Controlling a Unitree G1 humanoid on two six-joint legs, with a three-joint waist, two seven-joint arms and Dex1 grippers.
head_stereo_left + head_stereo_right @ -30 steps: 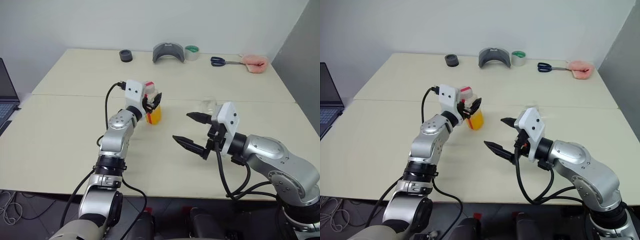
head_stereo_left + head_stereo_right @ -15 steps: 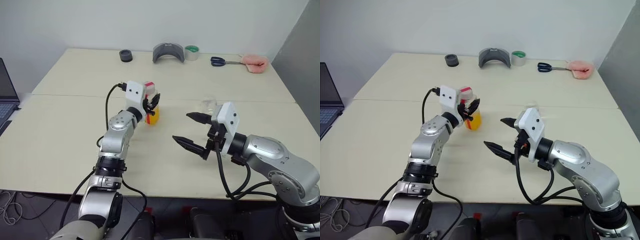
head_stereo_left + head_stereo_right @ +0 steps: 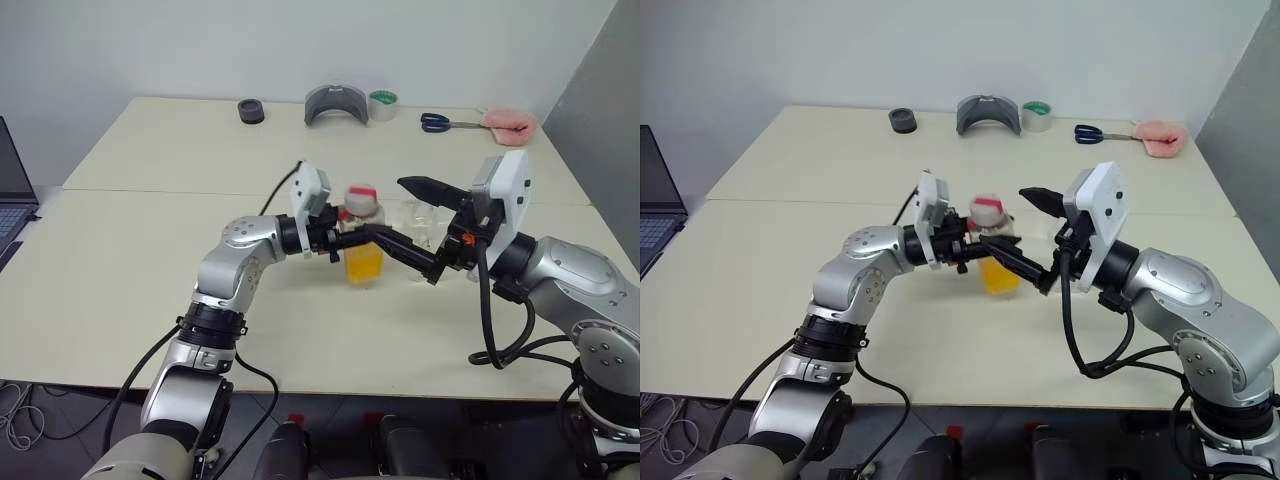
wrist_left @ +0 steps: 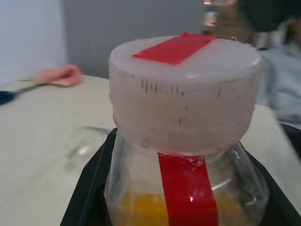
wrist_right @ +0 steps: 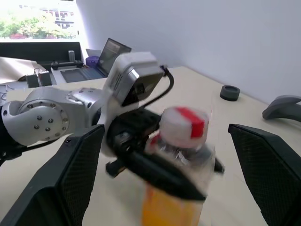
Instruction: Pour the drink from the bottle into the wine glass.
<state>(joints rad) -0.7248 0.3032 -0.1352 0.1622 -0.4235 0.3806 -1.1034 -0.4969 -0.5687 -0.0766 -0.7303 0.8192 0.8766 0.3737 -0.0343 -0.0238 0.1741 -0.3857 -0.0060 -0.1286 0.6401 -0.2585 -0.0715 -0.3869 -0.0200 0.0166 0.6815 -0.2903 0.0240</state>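
The left gripper (image 3: 345, 240) held the bottle (image 3: 362, 240) by its upper body, just under the cap (image 3: 361, 197), with its jaws closed narrow on it. The bottle stood upright over the table (image 3: 150, 250), near the middle. The drink (image 3: 363, 264) filled its lower part. The right gripper (image 3: 425, 228) was just right of the bottle, with its jaws spread wide; its lower finger (image 3: 405, 250) reached in front of the bottle. The wine glass (image 3: 420, 222) stood on the table right of the bottle, partly hidden behind the right gripper. At the far edge lay scissors (image 3: 445, 123), a tape roll (image 3: 383, 105) and a pink cloth (image 3: 508, 124).
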